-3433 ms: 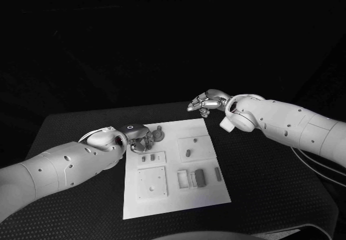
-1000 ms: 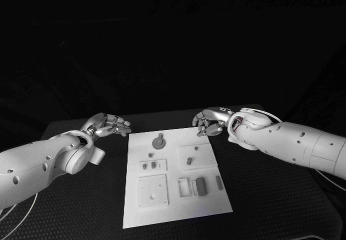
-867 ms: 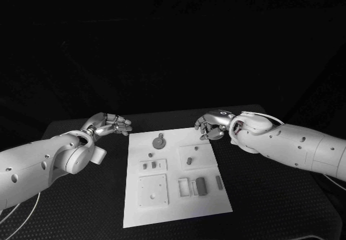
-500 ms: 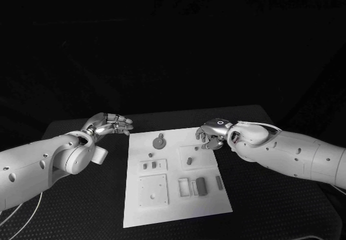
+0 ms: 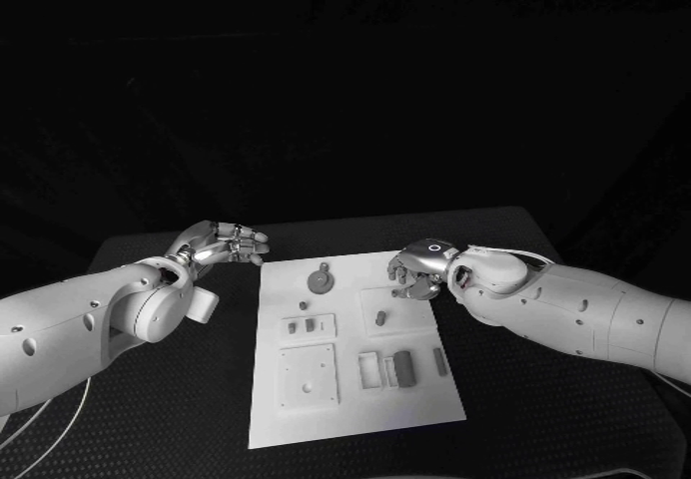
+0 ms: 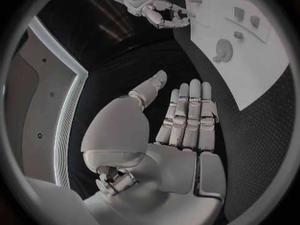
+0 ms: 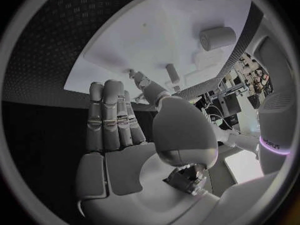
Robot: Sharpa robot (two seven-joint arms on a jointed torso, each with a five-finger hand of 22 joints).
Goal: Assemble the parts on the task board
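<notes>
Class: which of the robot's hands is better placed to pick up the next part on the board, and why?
Probably the right hand: it hangs over the task board's far right corner, by a small part. The left hand is over bare table, open.

My right hand [image 5: 413, 271] hangs over the task board [image 5: 352, 419] at its 1 o'clock corner, crowding the oblong part [image 5: 380, 318] below. Left hand [image 5: 219, 243] sits off-board at 10 o'clock, over bare table [image 5: 159, 399]. The round part [image 5: 320, 281] at 12 stands unobstructed between them.
</notes>
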